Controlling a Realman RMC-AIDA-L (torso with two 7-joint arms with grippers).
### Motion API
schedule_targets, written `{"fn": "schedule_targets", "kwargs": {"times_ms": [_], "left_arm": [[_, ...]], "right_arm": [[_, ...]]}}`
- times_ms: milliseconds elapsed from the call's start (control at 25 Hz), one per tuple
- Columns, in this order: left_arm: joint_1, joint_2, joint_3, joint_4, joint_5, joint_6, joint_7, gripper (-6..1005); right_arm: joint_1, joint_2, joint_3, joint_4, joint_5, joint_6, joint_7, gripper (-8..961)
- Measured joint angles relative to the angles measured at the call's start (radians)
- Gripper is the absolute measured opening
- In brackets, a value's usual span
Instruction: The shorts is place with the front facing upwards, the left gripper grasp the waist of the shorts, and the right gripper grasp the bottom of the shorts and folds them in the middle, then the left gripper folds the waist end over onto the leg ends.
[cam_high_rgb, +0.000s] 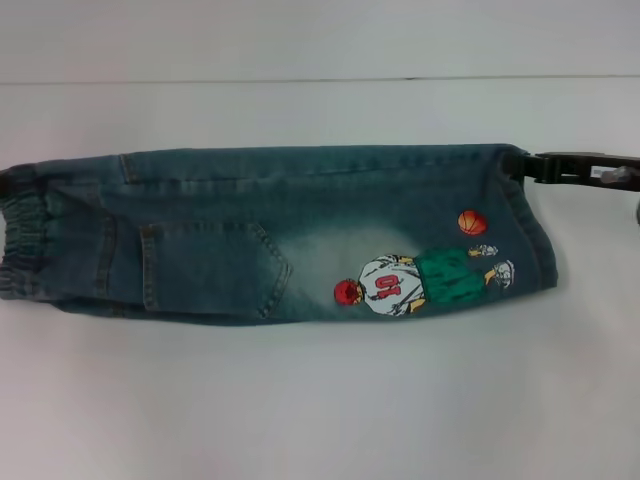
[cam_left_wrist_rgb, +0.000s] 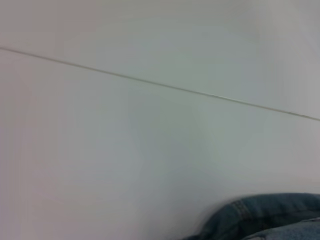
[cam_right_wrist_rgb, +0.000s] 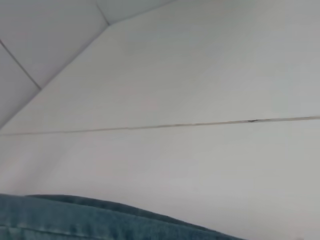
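Shorts are held up off the white counter by their upper corners, already folded lengthwise into one long band running left to right across the head view. Waist, the gathered elastic end, is at the far left edge; leg ends w/ the flat stitched hems are at the right. Back pocket faces up near the middle-left, and the basketball-player patch sits toward the right w/ an orange ball patch just above it.

Right tool comes in from the right edge, tip touching the upper corner of the hem; it looks clamped on that corner of the leg ends, denim bunched at the tip. Left tool is only a dark sliver at the far left by the top of the waist, can't tell if it's clenched or released.

Both wrist views show mostly bare counter w/ a thin seam line, plus a strip of blue denim at the frame edge
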Motion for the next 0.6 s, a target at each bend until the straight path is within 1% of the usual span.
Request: {"fn": "schedule_targets", "kwargs": {"times_ms": [120, 360, 600], "left_arm": [[-0.006, -0.011, 0.005, -0.002, -0.001, -0.036, 0.006, 91], [-0.014, -0.031, 0.046, -0.004, -0.01, -0.102, 0.008, 93], [-0.016, -0.035, 0.072, -0.014, -0.012, -0.146, 0.005, 95]], "right_arm": [[0.011, 0.011, -0.035, 0.003, 0.001, 0.045, 0.001, 47], [0.027, 0.026, -0.056, 0.013, 0.002, 0.101, -0.002, 48], [0.038, 0.033, -0.056, 0.011, 0.003, 0.122, -0.002, 49]]}}
